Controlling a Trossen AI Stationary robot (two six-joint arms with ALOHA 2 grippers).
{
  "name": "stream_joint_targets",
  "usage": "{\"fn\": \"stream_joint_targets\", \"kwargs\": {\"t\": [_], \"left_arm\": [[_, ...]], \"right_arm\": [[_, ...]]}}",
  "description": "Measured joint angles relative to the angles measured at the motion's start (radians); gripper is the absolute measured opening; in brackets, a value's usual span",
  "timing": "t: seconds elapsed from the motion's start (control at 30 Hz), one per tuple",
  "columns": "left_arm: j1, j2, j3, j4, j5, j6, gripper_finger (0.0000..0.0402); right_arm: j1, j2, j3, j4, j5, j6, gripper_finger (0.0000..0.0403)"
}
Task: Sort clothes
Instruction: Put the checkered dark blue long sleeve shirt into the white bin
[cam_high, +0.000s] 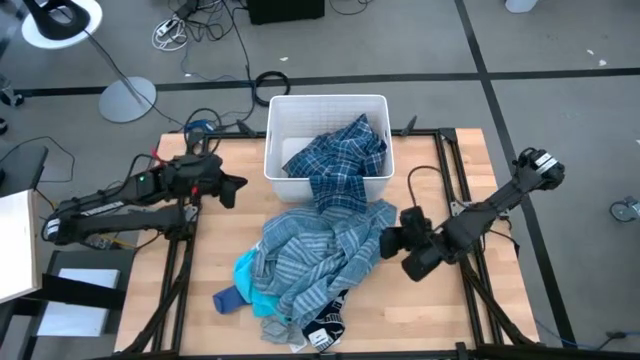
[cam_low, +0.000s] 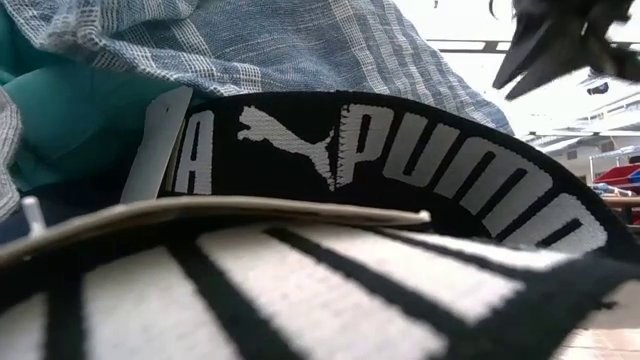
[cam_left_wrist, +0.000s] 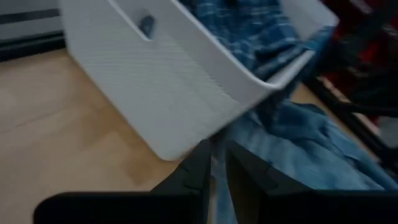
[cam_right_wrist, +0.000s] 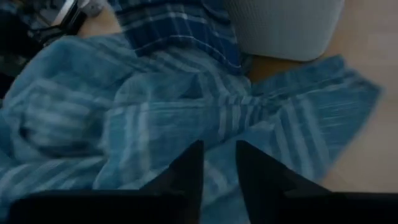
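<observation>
A navy plaid shirt (cam_high: 345, 160) lies partly in the white bin (cam_high: 327, 110) and hangs over its near rim onto the table. A blue-grey striped shirt (cam_high: 315, 250) lies heaped in front of the bin, over a turquoise top (cam_high: 255, 288). A blue sock (cam_high: 227, 298) lies at the heap's left. A dark navy piece with a lettered band (cam_high: 322, 330) lies at the near edge and fills the low view (cam_low: 400, 160). My left gripper (cam_high: 235, 188) hovers left of the bin, open a little, empty. My right gripper (cam_high: 388, 243) hovers at the striped shirt's right edge (cam_right_wrist: 186, 112), open a little, empty.
The bin stands at the table's far middle. Dark frame rails (cam_high: 452, 180) run along both sides of the wooden table top. Bare wood (cam_high: 430, 300) shows right of the heap and also left of the bin (cam_left_wrist: 56, 130).
</observation>
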Motion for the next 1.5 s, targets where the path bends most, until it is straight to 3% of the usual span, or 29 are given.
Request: {"fn": "stream_joint_targets", "kwargs": {"t": [0.1,0.23,0.43,0.57,0.67,0.73,0.8,1.0,1.13,1.5], "left_arm": [[-0.055,-0.013,0.000,0.001,0.020,-0.013,0.0053],[-0.137,-0.008,0.000,0.005,0.126,0.008,0.0053],[-0.241,-0.003,0.000,0.032,0.138,-0.031,0.0053],[-0.273,-0.003,0.000,0.034,0.103,-0.061,0.0053],[-0.283,-0.003,0.000,0.032,0.089,-0.065,0.0053],[-0.287,-0.003,0.000,0.032,0.078,-0.065,0.0053],[-0.287,-0.003,0.000,0.032,0.077,-0.065,0.0053],[-0.287,-0.003,0.000,0.032,0.074,-0.064,0.0053],[-0.287,0.004,0.000,0.032,0.075,-0.063,0.0053],[-0.287,0.031,0.000,0.031,0.077,-0.040,0.0053]], "right_arm": [[-0.051,0.000,-0.109,0.184,0.000,-0.068,0.0134],[-0.145,0.000,-0.209,0.428,-0.002,-0.275,0.0167],[-0.314,0.000,-0.250,0.630,-0.009,-0.579,0.0172],[-0.412,0.000,-0.251,0.744,-0.159,-0.755,0.0134],[-0.449,0.000,-0.251,0.878,-0.257,-0.867,0.0053],[-0.458,-0.002,-0.244,0.938,-0.266,-0.905,0.0015],[-0.465,-0.003,-0.202,0.955,-0.254,-0.919,0.0013],[-0.495,-0.005,0.033,0.951,-0.253,-1.205,0.0004],[-0.567,0.000,0.211,0.797,-0.254,-1.366,0.0002],[-0.849,0.187,0.562,0.258,-0.327,-1.405,0.0003]]}}
